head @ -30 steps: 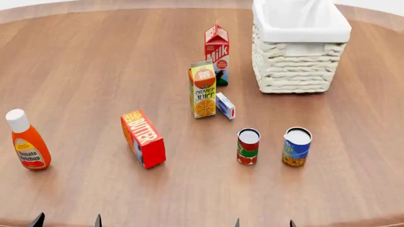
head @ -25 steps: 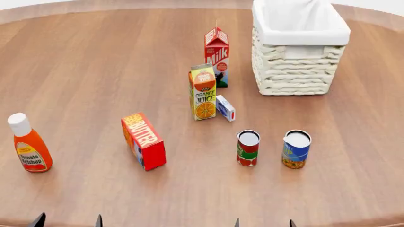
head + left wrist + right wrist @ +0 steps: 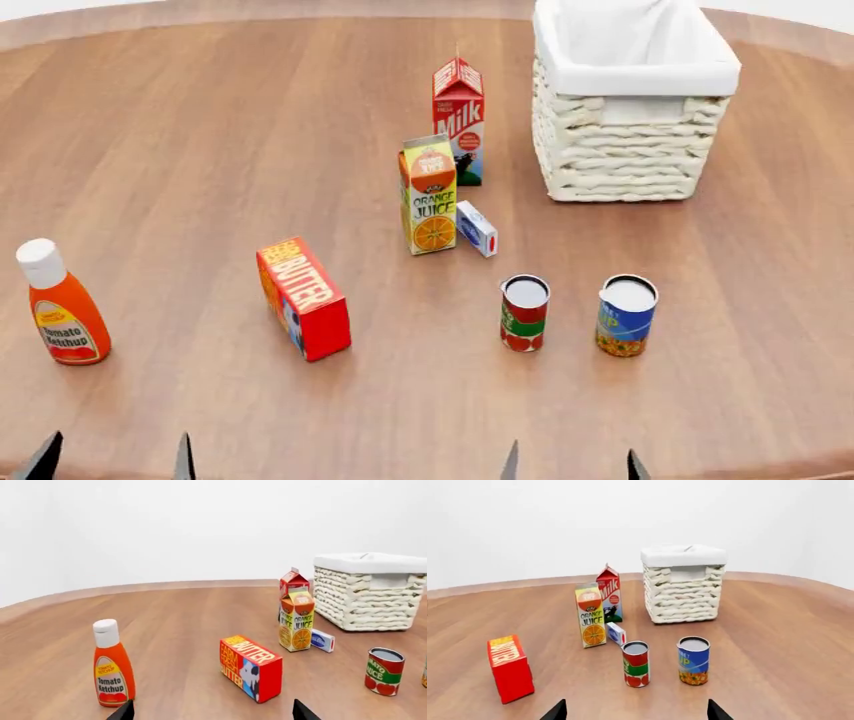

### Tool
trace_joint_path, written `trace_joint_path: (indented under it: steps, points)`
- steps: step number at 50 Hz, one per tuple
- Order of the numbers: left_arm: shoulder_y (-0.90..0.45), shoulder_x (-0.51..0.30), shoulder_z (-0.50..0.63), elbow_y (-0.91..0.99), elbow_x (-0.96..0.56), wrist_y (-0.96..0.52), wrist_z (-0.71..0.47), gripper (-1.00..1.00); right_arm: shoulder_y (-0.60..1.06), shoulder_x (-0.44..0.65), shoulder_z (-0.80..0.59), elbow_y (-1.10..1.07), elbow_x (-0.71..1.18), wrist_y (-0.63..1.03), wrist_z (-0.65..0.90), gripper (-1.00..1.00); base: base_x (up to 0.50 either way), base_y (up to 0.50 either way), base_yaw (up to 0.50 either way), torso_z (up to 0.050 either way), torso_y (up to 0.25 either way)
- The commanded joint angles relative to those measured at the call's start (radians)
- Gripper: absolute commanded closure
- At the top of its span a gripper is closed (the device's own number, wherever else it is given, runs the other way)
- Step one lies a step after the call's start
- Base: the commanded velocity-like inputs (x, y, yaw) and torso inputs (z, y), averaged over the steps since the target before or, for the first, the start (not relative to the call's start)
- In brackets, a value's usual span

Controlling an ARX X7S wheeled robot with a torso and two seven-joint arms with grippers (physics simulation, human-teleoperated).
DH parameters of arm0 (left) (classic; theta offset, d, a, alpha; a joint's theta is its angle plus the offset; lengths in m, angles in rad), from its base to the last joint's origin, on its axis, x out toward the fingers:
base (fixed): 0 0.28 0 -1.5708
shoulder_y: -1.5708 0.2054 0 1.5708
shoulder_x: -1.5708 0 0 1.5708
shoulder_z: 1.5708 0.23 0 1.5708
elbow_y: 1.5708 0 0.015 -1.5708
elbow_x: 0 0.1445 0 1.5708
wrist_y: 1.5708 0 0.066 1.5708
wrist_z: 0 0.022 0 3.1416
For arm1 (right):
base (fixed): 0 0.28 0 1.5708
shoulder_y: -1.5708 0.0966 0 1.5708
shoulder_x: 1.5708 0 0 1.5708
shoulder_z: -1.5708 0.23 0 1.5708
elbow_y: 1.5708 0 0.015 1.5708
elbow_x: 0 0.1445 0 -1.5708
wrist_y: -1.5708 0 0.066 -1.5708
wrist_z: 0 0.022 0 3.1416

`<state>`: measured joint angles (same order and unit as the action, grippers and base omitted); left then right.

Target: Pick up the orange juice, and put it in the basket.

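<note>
Presently, view by view:

Left wrist view, carton: the orange juice (image 3: 297, 626) is standing upright on the table (image 3: 180, 630), just in front of the milk carton (image 3: 291, 582), with a small blue-and-white box (image 3: 322, 640) lying just beside its base.
Left wrist view, surroundings: the basket (image 3: 370, 592) is sitting near the carton; the ketchup bottle (image 3: 112, 664), butter box (image 3: 250, 667) and a red-and-green can (image 3: 384, 671) are standing closer to the camera.
Left wrist view, fingers: the left gripper (image 3: 212, 712) is showing only two dark tips, set wide apart and holding nothing.

Head view, carton: the orange juice (image 3: 429, 195) is standing mid-table, between the butter box (image 3: 304, 297) and the basket (image 3: 635, 100), apart from both.
Head view, grippers: the left gripper (image 3: 111, 460) and right gripper (image 3: 571, 464) are hovering at the near table edge, well apart from the carton.

Right wrist view, fingers: the right gripper (image 3: 636, 711) is spread wide and empty.
Right wrist view, carton: the orange juice (image 3: 590, 622) is facing the camera, the red-and-green can (image 3: 636, 664) and a blue can (image 3: 694, 660) standing nearer.

Handling, judged: the carton is probably light and stiff-walled but slightly crushable and smooth; being tall and narrow, it is likely to tip if nudged.
Hold, judged: gripping across the two flat side faces at mid-height, clear of the small box and the milk carton, looks safest.
</note>
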<state>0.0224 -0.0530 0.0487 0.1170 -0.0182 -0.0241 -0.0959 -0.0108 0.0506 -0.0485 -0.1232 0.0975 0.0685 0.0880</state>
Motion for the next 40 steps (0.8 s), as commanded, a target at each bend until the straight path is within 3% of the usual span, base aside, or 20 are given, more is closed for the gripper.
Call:
trace_joint_path:
  steps: [1,15,24,40]
  points:
    - [0.018,-0.006,-0.024,0.208,-0.015,-0.125,0.005,-1.00,-0.020,0.009,0.029,-0.213,0.044,0.116,-0.007,-1.00,0.00,0.00,0.00,0.000,0.000]
    - [0.040,-0.047,-0.111,0.649,-0.107,-0.370,-0.056,-1.00,-0.009,0.054,0.038,-0.646,0.123,0.347,0.064,-1.00,0.00,0.00,0.00,0.000,0.000]
    - [0.030,-0.065,-0.197,0.745,-0.170,-0.437,-0.091,-1.00,0.014,0.078,0.044,-0.775,0.151,0.437,0.104,-1.00,0.00,0.00,0.00,0.000,0.000]
    - [0.013,-0.090,-0.290,0.835,-0.238,-0.510,-0.145,-1.00,0.027,0.096,0.034,-0.821,0.183,0.453,0.127,-1.00,0.00,0.00,0.00,0.000,0.000]
